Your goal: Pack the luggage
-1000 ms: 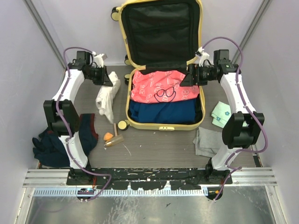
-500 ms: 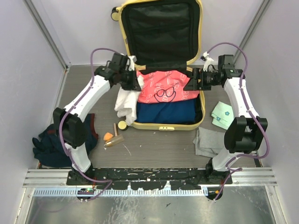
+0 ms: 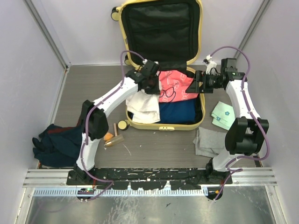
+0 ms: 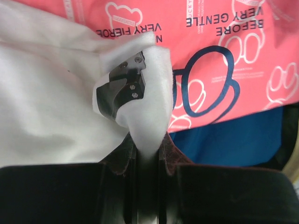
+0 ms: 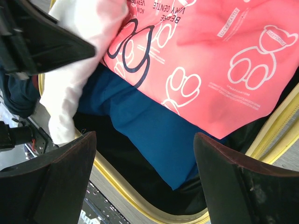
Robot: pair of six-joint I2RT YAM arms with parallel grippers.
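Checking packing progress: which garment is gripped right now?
The white cloth garment, pinched in the left gripper; the pink printed shirt and blue garment lie ungripped.

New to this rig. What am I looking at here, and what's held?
Two robot arms are bolted at the near edge of a table, each ending in a two-finger gripper. The wide shot looks down from above and behind; the other two come from a camera on each wrist. The left gripper pinches a white garment over the open yellow suitcase, which already holds a pink printed shirt and a blue garment. The right gripper is open and empty. On the table: dark clothes, a grey cloth, a green folded item.
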